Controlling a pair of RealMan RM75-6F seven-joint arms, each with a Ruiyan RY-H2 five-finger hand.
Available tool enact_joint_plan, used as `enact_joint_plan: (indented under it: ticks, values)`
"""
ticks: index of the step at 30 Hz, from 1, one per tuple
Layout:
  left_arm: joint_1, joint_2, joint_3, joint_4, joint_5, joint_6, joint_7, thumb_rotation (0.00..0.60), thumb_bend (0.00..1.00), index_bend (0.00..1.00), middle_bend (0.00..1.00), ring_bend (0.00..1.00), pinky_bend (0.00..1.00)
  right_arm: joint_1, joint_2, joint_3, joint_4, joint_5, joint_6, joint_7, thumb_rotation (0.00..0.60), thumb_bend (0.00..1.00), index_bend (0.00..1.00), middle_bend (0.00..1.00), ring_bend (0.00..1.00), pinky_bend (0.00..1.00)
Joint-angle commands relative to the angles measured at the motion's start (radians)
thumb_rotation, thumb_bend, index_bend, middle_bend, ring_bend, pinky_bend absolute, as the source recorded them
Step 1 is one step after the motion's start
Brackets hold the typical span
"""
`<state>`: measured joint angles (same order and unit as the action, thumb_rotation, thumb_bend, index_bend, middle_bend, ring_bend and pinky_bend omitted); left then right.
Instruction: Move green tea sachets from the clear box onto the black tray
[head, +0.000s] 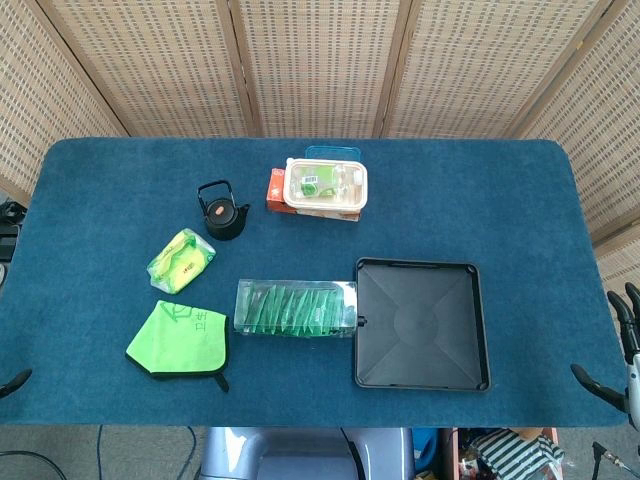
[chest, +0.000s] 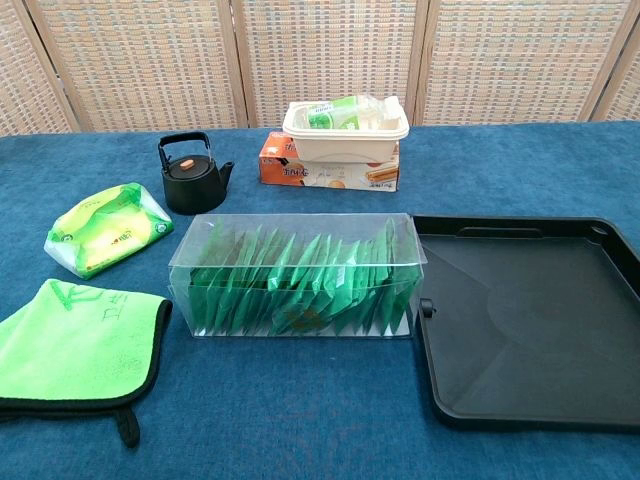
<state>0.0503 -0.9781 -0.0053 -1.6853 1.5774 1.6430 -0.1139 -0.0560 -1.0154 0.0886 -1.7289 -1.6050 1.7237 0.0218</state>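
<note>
The clear box (head: 295, 308) (chest: 295, 275) lies at the middle of the blue table, packed with a row of upright green tea sachets (chest: 300, 285). Right beside it sits the black tray (head: 420, 322) (chest: 530, 320), with nothing on it. My right hand (head: 622, 345) shows only at the far right edge of the head view, off the table, fingers apart and holding nothing. Of my left hand (head: 12, 382) only a dark tip shows at the lower left edge. Neither hand appears in the chest view.
A black kettle (head: 222, 212) (chest: 190, 175) stands behind the box on the left. A green pouch (head: 181, 260) (chest: 105, 228) and a green cloth (head: 180, 338) (chest: 70, 345) lie at the left. A white container (head: 325, 185) (chest: 345, 125) rests on an orange carton (chest: 330, 172) at the back.
</note>
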Motion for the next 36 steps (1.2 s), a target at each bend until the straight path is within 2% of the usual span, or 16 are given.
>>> enact_joint_plan:
  ticks: [1, 8, 12, 17, 20, 23, 30, 36]
  values:
    - [0.000, -0.001, 0.000, 0.000, 0.000, 0.001, 0.001, 0.600, 0.08, 0.00, 0.00, 0.00, 0.00, -0.001, 0.000, 0.001, -0.002, -0.001, 0.003, 0.001, 0.600, 0.00, 0.00, 0.00, 0.00, 0.00]
    - [-0.004, -0.001, -0.004, 0.002, -0.005, -0.006, -0.006, 0.600, 0.09, 0.00, 0.00, 0.00, 0.00, 0.012, 0.000, 0.001, -0.009, -0.017, -0.011, -0.009, 0.600, 0.00, 0.00, 0.00, 0.00, 0.00]
    - [-0.012, -0.012, -0.010, 0.009, -0.009, -0.015, 0.004, 0.600, 0.09, 0.00, 0.00, 0.00, 0.00, 0.092, 0.050, -0.001, -0.019, -0.069, -0.127, -0.014, 0.600, 0.00, 0.00, 0.00, 0.00, 0.00]
    - [-0.014, -0.020, -0.018, 0.011, -0.024, -0.016, 0.011, 0.600, 0.09, 0.00, 0.00, 0.00, 0.00, 0.235, 0.122, -0.007, -0.075, -0.140, -0.327, 0.086, 0.600, 0.00, 0.00, 0.00, 0.00, 0.00]
    - [-0.013, -0.023, -0.025, 0.010, -0.032, -0.011, 0.013, 0.600, 0.09, 0.00, 0.00, 0.00, 0.00, 0.328, 0.095, 0.004, -0.075, -0.192, -0.400, 0.186, 0.600, 0.00, 0.00, 0.00, 0.00, 0.00]
    - [-0.016, -0.026, -0.028, 0.009, -0.040, -0.017, 0.022, 0.600, 0.09, 0.00, 0.00, 0.00, 0.00, 0.410, 0.060, 0.014, -0.074, -0.209, -0.488, 0.205, 0.600, 0.00, 0.04, 0.00, 0.00, 0.00]
    - [-0.023, -0.025, -0.033, 0.008, -0.061, -0.037, 0.022, 0.600, 0.09, 0.00, 0.00, 0.00, 0.00, 0.555, -0.005, 0.067, -0.164, -0.160, -0.643, 0.133, 0.600, 0.07, 0.10, 0.00, 0.00, 0.00]
    - [-0.024, -0.021, -0.035, 0.008, -0.067, -0.043, 0.015, 0.600, 0.09, 0.00, 0.00, 0.00, 0.00, 0.649, -0.081, 0.114, -0.212, -0.038, -0.771, 0.004, 0.600, 0.13, 0.13, 0.00, 0.00, 0.00]
